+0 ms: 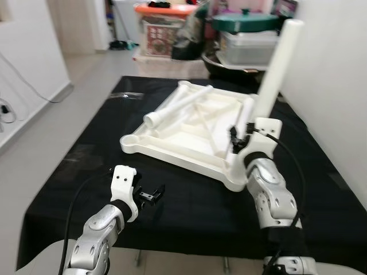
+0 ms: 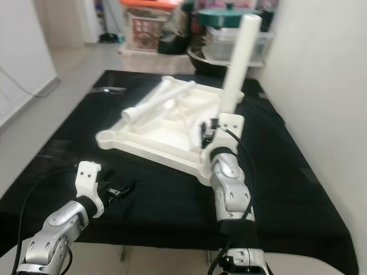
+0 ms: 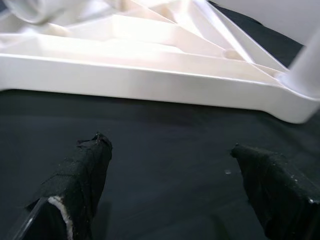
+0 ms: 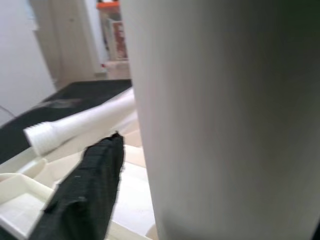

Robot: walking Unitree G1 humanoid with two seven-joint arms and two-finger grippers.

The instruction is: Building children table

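Observation:
A white plastic table top (image 1: pixel 172 153) lies upside down on the black cloth (image 1: pixel 86 149). At its near right corner one white leg (image 1: pixel 278 69) stands upright. My right gripper (image 1: pixel 243 136) is open at the base of this leg (image 4: pixel 225 125), with one black finger (image 4: pixel 87 195) beside it. Two loose legs (image 1: pixel 175 106) lie across the underside, one showing a threaded end (image 4: pixel 37 135). My left gripper (image 1: pixel 150 195) hovers open over the cloth, short of the top's near rim (image 3: pixel 150 85). Nothing sits between its fingers (image 3: pixel 75 190).
Storage boxes (image 1: pixel 163 31) and a green-lidded pot (image 1: pixel 246 22) stand beyond the far end of the table. A white wall (image 1: pixel 338 74) runs close along the right side. Open floor (image 1: pixel 34 114) lies to the left. The cloth's front edge (image 1: pixel 172 252) is just below my arms.

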